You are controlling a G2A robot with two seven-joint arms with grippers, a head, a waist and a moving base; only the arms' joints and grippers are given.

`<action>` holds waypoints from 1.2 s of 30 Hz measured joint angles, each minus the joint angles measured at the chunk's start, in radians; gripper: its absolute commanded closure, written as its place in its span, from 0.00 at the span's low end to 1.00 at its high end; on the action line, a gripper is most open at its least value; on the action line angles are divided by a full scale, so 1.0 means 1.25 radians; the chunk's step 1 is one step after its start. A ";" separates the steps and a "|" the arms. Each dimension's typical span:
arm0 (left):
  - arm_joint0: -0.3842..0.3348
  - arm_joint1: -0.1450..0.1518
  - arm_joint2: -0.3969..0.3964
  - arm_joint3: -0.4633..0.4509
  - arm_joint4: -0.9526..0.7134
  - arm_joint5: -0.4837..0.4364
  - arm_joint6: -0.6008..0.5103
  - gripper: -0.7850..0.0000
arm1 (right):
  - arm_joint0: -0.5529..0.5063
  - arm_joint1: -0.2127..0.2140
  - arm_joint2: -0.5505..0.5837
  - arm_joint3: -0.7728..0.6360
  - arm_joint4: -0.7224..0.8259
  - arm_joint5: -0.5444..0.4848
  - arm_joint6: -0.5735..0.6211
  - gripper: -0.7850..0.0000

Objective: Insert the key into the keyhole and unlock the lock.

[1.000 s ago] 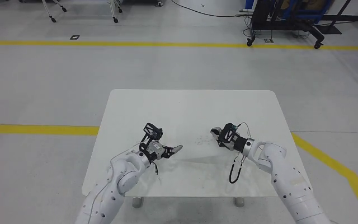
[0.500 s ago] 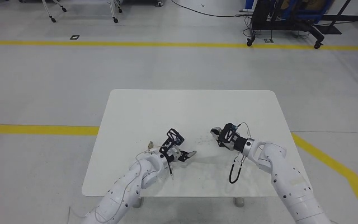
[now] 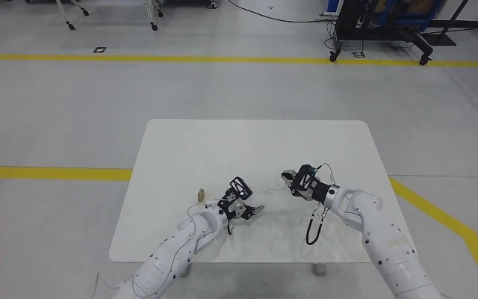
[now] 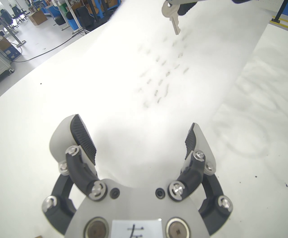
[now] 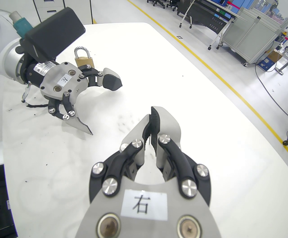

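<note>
The white counter (image 3: pixel 261 142) carries a brass padlock (image 5: pixel 83 59) with a silver shackle, in the part nearest the robot and toward the counter's left edge (image 3: pixel 200 194). It stands upright. It sits just beside the left arm's wrist, on the side away from the right arm.

The left gripper (image 4: pixel 135 122) is wide open with nothing between its ribbed black pads (image 4: pixel 82 137). It hangs low over the counter near the near edge (image 3: pixel 250 211), pointing toward the right gripper. Its metal plate bears a small white label with one black character (image 5: pixel 63 79). A sticker with fine print wraps the wrist (image 5: pixel 42 66), too small to read.

The right gripper (image 5: pixel 153 112) is clamped on the silver key (image 4: pixel 173 19), pinching its head so that the toothed blade sticks out beyond the pads toward the counter. It is well apart from the padlock, near the middle of the counter (image 3: pixel 287 179). Its plate carries a white label with a single black character too (image 5: pixel 144 204).

Dark scuff marks (image 4: pixel 162 74) dot the counter between the two grippers.
</note>
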 measured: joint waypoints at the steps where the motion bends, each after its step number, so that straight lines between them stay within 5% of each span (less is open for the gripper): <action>1: 0.000 0.000 0.000 0.002 0.001 0.000 -0.004 0.00 | 0.000 0.000 0.000 0.000 0.000 0.000 0.000 1.00; 7: -0.002 -0.004 0.001 0.000 0.002 -0.006 -0.010 0.00 | 0.000 0.000 0.000 0.000 0.000 0.000 0.000 1.00; 12: 0.012 0.005 -0.024 -0.068 0.010 -0.021 0.023 0.00 | 0.000 0.000 0.000 0.000 0.000 0.000 0.000 1.00; 20: 0.100 0.061 -0.207 -0.338 0.088 -0.042 -0.044 0.00 | 0.000 0.000 0.000 0.000 0.000 0.000 0.000 1.00; 24: 0.171 0.078 -0.314 -0.462 0.010 -0.083 -0.098 0.00 | 0.000 0.000 0.000 0.000 0.000 0.000 0.000 1.00; 31: 0.164 0.077 -0.300 -0.444 0.012 -0.076 -0.089 0.00 | -0.003 -0.003 -0.001 0.005 0.028 0.013 0.000 1.00; 36: 0.164 0.077 -0.300 -0.445 0.012 -0.077 -0.089 0.00 | 0.023 -0.020 -0.016 0.023 0.259 0.056 0.076 1.00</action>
